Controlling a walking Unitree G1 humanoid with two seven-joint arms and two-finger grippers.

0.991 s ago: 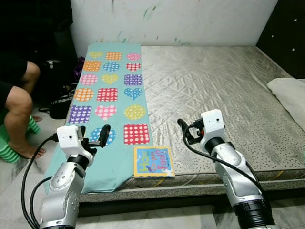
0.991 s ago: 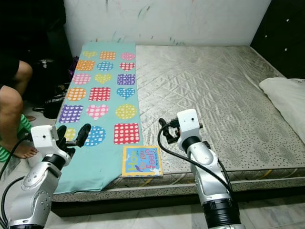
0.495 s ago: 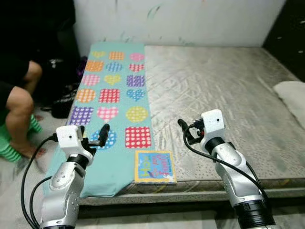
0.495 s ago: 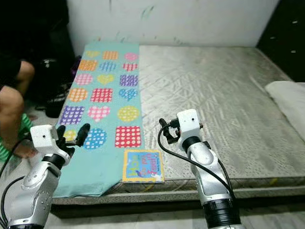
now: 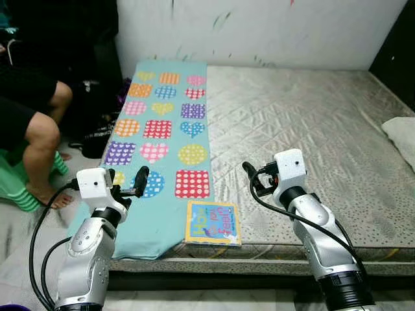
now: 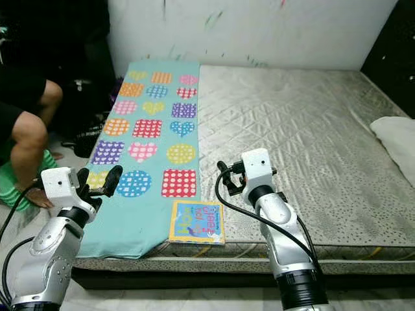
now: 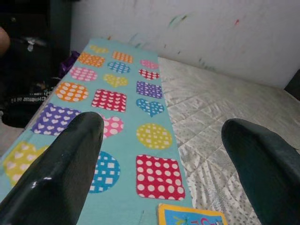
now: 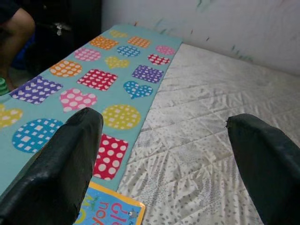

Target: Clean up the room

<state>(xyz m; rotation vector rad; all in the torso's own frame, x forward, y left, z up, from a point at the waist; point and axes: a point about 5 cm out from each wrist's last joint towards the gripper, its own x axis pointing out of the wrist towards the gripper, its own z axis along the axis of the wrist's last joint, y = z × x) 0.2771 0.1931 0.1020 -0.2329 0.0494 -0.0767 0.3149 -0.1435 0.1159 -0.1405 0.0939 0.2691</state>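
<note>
The book (image 5: pixel 213 222) lies flat at the near edge of the bed (image 5: pixel 305 129), at about 6 o'clock in the head view, half on the mat (image 5: pixel 159 139) and with one side almost over the edge. The left tool (image 5: pixel 128 184) hovers at 10 o'clock of the book, its fingers wide apart and holding nothing. The right tool (image 5: pixel 254 180) hovers at 2 o'clock of the book, also wide and empty.

The risks, as I judge them: a thin flat book gives little to grip, so a finger may push it off the edge to the floor. A tool may also catch the mat and drag it. A person (image 5: pixel 35 123) sits near at 9 o'clock, so a wide swing of the left arm could come close to the leg.

The cover has large colourful letters, turned away from the camera; I cannot read them with certainty.
</note>
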